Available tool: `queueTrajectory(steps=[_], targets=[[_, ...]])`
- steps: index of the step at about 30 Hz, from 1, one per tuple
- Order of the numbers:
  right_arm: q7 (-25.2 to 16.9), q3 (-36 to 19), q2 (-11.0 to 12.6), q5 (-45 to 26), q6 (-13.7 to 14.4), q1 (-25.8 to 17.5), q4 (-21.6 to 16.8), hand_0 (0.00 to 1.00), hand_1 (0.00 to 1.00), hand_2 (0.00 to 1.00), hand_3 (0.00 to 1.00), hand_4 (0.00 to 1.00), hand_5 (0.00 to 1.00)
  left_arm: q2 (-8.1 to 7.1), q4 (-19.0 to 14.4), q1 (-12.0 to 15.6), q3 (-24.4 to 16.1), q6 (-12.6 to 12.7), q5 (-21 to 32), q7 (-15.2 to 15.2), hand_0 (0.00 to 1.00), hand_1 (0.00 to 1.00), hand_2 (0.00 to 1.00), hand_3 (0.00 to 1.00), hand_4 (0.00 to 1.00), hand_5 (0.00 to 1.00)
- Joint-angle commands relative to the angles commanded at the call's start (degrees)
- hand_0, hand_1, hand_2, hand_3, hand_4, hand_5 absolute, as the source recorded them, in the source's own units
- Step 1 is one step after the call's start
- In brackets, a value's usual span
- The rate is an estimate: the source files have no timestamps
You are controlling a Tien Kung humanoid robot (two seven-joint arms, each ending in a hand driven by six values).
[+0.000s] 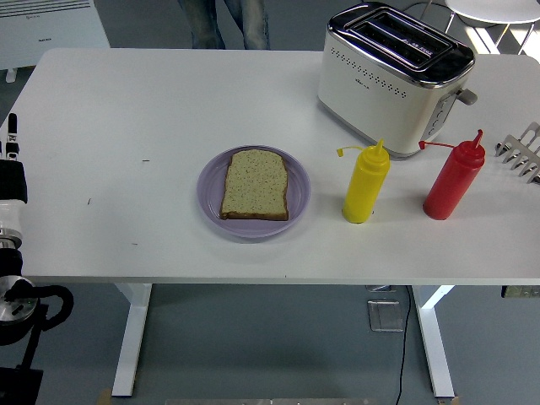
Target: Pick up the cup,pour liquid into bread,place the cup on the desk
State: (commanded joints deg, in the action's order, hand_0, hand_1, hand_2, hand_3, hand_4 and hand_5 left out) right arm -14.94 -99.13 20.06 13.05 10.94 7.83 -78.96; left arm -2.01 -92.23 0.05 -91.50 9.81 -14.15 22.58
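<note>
Two squeeze bottles stand upright on the table (126, 110), toward its right side, and you'll see them as the only pouring vessels on it. The yellow bottle (366, 187) is nearer the ctr, just right of the plate (211, 202) but apart from it. Its cap is flipped off and hangs to the left of the nozzle. The red bottle (453, 181) stands further right, nearer the table's right edge, w/ its cap also hanging off to the left. The two bottles don't touch, and nothing is gripping either.

The bread (256, 185), one slice, lies flat on the lilac plate, roughly mid-table and closer to the near edge than the far one. Its top looks plain.

Behind the bottles, at the far right corner, sits a white toaster (392, 80) w/ a chrome top, set at an angle. The yellow bottle's nozzle overlaps its front lower edge in your view; you can't tell if they touch. A metal rack (523, 152) pokes in at the table's right edge, cut off by the frame.

Your left arm (10, 190) reaches over the table top at its near left corner. Its hand is open, though only part of the arm shows.

A person (224, 21) stands beyond the far edge, legs only visible, hands out of frame.
</note>
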Motion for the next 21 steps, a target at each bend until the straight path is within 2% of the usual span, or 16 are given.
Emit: queueTrajectory(steps=[21], targets=[[2.72,-0.22,0.04,0.73,-0.21,-0.1,0.18,0.745,0.669,0.689,0.717,0.523,0.465,-0.06,0.01,0.18,-0.01,-0.07,-0.05,0.0,0.881,0.886,0.873,0.761,0.542,0.998]])
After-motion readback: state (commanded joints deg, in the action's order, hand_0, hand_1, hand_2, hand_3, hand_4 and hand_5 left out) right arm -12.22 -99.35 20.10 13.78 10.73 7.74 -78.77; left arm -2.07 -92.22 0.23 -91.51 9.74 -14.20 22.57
